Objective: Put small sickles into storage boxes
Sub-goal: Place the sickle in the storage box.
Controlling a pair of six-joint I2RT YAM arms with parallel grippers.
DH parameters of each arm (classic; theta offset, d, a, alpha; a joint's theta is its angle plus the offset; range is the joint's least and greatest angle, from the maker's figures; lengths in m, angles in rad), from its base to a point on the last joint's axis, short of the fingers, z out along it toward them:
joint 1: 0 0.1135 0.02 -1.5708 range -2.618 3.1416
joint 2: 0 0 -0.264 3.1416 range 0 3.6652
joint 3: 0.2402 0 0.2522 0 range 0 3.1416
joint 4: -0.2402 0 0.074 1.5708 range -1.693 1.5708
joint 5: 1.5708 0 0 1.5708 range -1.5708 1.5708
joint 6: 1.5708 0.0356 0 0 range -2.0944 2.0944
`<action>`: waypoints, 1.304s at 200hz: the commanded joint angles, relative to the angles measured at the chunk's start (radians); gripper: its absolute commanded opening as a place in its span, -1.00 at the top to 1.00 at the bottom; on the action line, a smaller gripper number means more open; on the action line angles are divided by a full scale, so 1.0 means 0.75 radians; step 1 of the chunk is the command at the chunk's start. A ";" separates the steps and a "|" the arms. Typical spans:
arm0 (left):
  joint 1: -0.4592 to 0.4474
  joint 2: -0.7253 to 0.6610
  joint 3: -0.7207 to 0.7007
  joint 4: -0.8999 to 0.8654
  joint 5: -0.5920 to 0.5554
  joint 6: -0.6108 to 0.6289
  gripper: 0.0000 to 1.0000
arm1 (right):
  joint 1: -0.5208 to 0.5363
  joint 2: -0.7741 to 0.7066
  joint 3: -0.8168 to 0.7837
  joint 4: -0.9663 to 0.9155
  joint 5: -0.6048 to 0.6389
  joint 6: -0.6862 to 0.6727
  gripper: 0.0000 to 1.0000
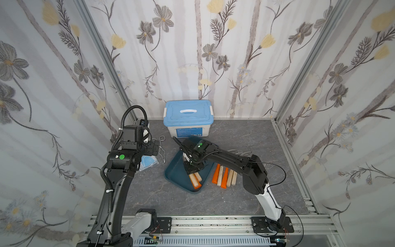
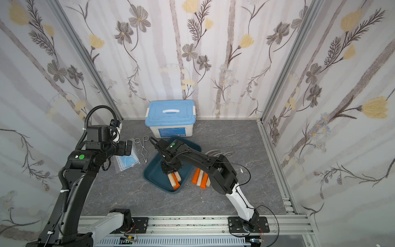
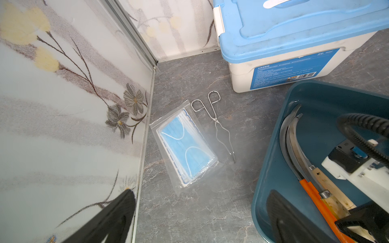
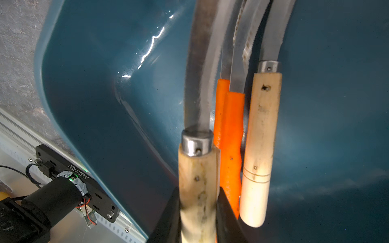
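Teal-blue plastic storage tray (image 1: 174,171), with rounded corners, low sloping walls and no lid, sits askew near the middle of the grey marbled table (image 1: 267,136), just in front of a white box (image 1: 188,117) with a light-blue handled lid. Contents, per the right wrist view: a wooden-handled sickle (image 4: 197,185) with a pale stained grip, a bright metal ferrule with a pin, and a curved dull-grey blade. Beside it are two orange-handled sickles (image 4: 230,147), one lying on the other, with finely toothed blades. Next is a second pale wooden sickle (image 4: 261,147) with scored rings near the butt. All four lie side by side and point the same way. Right end effector (image 4: 197,218) is clamped on the first wooden handle, a black finger pressed to each side, low over the tray. Just to the tray's right on the table lies a loose row of sickles (image 1: 224,176): five handles, two orange and three wooden, with the blades partly hidden under the right arm. Left end effector (image 2: 127,147) hangs apart from the tray with its jaws spread, holding nothing, near a bagged pack of blue masks (image 3: 185,147) and wire tongs (image 3: 219,126).
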State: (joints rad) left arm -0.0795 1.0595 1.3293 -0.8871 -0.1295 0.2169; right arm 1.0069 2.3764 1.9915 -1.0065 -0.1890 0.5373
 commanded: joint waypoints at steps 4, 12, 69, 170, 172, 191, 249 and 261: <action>0.002 -0.006 -0.003 -0.005 0.013 0.000 -1.00 | 0.005 0.015 0.012 0.025 -0.024 -0.010 1.00; 0.002 -0.006 -0.005 -0.002 0.014 -0.001 -1.00 | 0.008 0.018 0.012 0.025 -0.031 -0.014 1.00; 0.002 -0.012 -0.009 0.000 0.025 -0.007 -1.00 | 0.018 0.048 0.014 0.011 -0.053 -0.021 1.00; 0.002 -0.012 -0.009 0.010 0.019 -0.010 -1.00 | 0.026 0.069 0.018 0.004 -0.053 -0.028 1.00; 0.002 -0.012 -0.009 0.011 0.019 -0.010 -1.00 | 0.026 0.069 0.018 0.004 -0.053 -0.029 1.00; 0.004 -0.005 -0.010 0.015 0.019 -0.016 -1.00 | 0.026 0.069 0.019 0.004 -0.043 -0.029 1.00; 0.027 0.022 0.015 0.029 0.044 -0.046 -1.00 | 0.026 0.067 0.023 0.006 -0.033 -0.031 0.91; 0.032 0.023 0.013 0.027 0.046 -0.054 -1.00 | 0.026 0.068 0.022 0.004 -0.032 -0.030 0.89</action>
State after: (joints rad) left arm -0.0612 1.0737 1.3312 -0.8852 -0.1066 0.1936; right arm 1.0245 2.4229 2.0003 -1.0138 -0.2188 0.5266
